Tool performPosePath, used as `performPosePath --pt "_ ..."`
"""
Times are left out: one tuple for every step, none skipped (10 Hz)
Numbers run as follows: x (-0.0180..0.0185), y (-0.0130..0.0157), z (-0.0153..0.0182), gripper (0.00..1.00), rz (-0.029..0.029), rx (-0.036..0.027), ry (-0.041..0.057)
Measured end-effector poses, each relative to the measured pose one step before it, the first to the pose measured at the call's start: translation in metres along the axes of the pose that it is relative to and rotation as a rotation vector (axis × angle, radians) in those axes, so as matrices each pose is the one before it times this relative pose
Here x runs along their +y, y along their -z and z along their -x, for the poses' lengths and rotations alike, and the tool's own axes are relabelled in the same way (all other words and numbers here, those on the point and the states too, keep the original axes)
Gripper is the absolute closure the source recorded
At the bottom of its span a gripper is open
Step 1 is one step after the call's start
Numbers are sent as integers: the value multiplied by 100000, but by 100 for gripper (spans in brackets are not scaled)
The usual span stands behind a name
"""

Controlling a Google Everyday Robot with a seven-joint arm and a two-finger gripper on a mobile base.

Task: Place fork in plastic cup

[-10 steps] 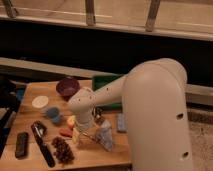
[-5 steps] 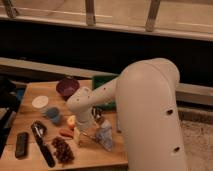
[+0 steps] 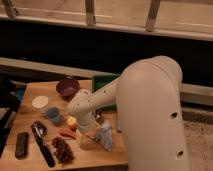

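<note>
Filling the right half of the camera view, the white arm (image 3: 150,115) bent down to the wooden tabletop (image 3: 30,117). Its gripper (image 3: 95,134) hung low near the tabletop's front edge, just beside a pale crumpled packet (image 3: 106,140). The jaws stood spread and released, with nothing seen between them. The fork could not be picked out with certainty, nor could its long axis; it was probably hidden by the wrist. The plastic cup (image 3: 52,114) stood upright to the picture's left of the gripper, between a white disc (image 3: 40,101) and a small apple (image 3: 72,121). A red chili pepper (image 3: 67,133) lay between cup and gripper. Any carry would probably run leftward in the picture, slightly away from the front edge.
</note>
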Motion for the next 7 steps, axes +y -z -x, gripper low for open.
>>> performPosePath --pt "425 38 117 20 -2362 -1084 2202" --pt "451 57 134 20 -2081 -1695 2235" --pt "212 -73 19 20 -2032 -685 2548" --pt "160 -43 189 20 -210 -209 1335" --pt "105 -304 191 20 -25 864 2487" --pt "-156 -328 7 20 216 1794 1338" --pt "-225 -208 -64 20 275 1285 743"
